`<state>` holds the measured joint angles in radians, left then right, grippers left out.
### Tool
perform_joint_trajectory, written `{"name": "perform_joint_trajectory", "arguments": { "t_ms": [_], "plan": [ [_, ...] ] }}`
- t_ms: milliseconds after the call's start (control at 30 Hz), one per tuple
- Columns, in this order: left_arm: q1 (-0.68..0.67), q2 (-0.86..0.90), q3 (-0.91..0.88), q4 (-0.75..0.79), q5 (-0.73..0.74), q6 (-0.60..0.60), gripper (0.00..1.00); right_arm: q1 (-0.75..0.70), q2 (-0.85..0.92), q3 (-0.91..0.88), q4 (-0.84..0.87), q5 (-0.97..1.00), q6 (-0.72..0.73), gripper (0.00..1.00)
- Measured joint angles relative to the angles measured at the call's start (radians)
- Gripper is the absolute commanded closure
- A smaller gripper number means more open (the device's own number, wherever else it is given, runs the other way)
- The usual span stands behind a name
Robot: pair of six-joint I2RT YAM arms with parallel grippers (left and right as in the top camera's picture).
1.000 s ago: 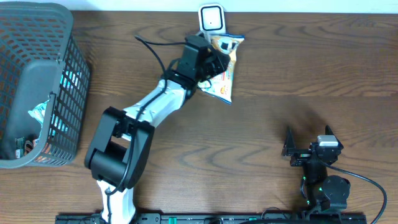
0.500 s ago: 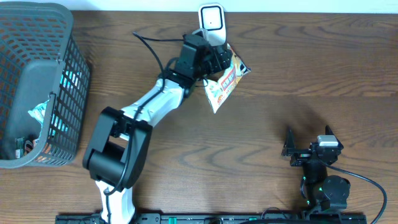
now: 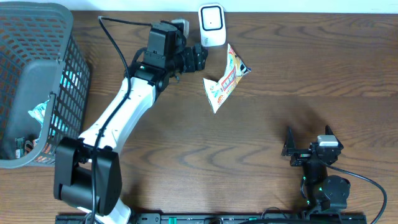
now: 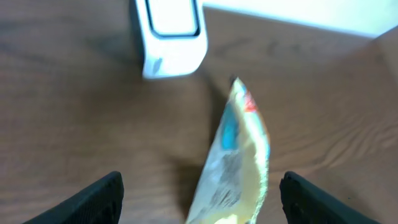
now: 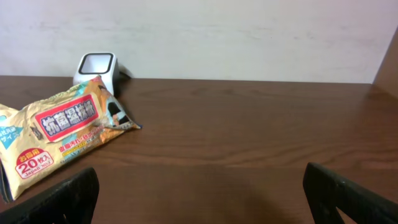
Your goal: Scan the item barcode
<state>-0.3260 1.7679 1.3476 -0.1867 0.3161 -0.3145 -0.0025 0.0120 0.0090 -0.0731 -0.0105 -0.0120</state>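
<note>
The flat orange-and-white plastic wipes packet (image 3: 225,79) lies loose on the dark wooden worktop (image 3: 280,62) just beside the white box-shaped barcode scanner (image 3: 212,17), long axis slanting away from it; the left hand (image 3: 199,58), wide open and empty, sits at the scanner's other side, far nearer than the open, empty right hand (image 3: 309,140); legible: Japanese characters on a red banner, "20".

Scanner (image 3: 211,25) stands just behind the packet (image 3: 225,78); basket (image 3: 71,81) blocks the left.
</note>
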Motion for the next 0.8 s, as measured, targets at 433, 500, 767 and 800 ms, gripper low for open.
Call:
{"name": "perform_joint_trajectory", "arguments": {
  "t_ms": [433, 500, 767, 800],
  "plan": [
    [0.002, 0.045, 0.000, -0.057, 0.046, 0.040, 0.02, 0.000, 0.000, 0.000, 0.000, 0.000, 0.000, 0.01],
    [0.002, 0.064, 0.000, -0.056, 0.089, 0.040, 0.02, 0.000, 0.000, 0.000, 0.000, 0.000, 0.000, 0.01],
    [-0.021, 0.200, 0.000, -0.005, 0.169, 0.043, 0.02, 0.000, 0.000, 0.000, 0.000, 0.000, 0.000, 0.01],
    [-0.024, 0.213, 0.000, 0.006, 0.180, 0.043, 0.02, 0.000, 0.000, 0.000, -0.001, 0.000, 0.000, 0.01]
  ]
}}
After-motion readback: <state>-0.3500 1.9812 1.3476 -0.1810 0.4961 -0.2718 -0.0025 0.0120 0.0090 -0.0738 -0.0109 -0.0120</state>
